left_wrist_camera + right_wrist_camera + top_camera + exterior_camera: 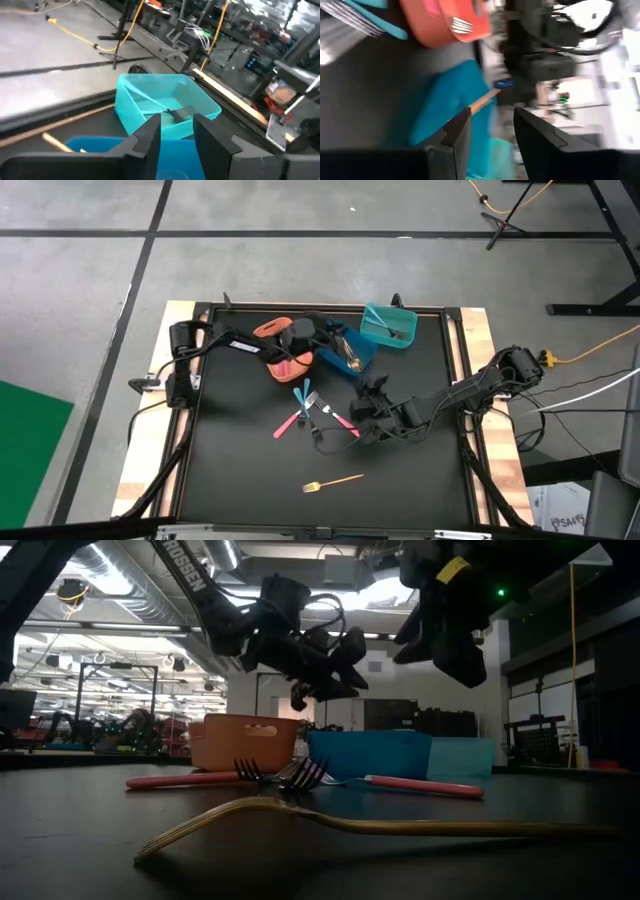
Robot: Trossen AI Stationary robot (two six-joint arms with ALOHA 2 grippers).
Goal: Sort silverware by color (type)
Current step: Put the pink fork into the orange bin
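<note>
Silverware is partly sorted, judging by how it lies. Landmark used: the blue bin [352,350] at the far middle of the surface [240,470].

Just left of the blue bin, the orange bin [290,365] is seen with pink-handled pieces inside; a fork head shows in it in the right wrist view. The left gripper [325,328] hangs over the blue bin's far-left edge, fingers spread with nothing seen between them. Inside the blue bin a gold-toned piece [350,358] is seen. Just right of the blue bin and a little farther back, the teal bin [388,323] holds at least one fork with a light-blue handle [172,111].

Left to do: toward the front of the surface from the blue bin, a loose cluster is left unsorted — two pink-handled forks and two light-blue-handled forks. Farther front from the blue bin, a gold fork [333,480] lies alone. The right gripper [368,405] hovers just front-right of the blue bin, beside the cluster, fingers parted and empty.

Roughly over halfway, as judged.
</note>
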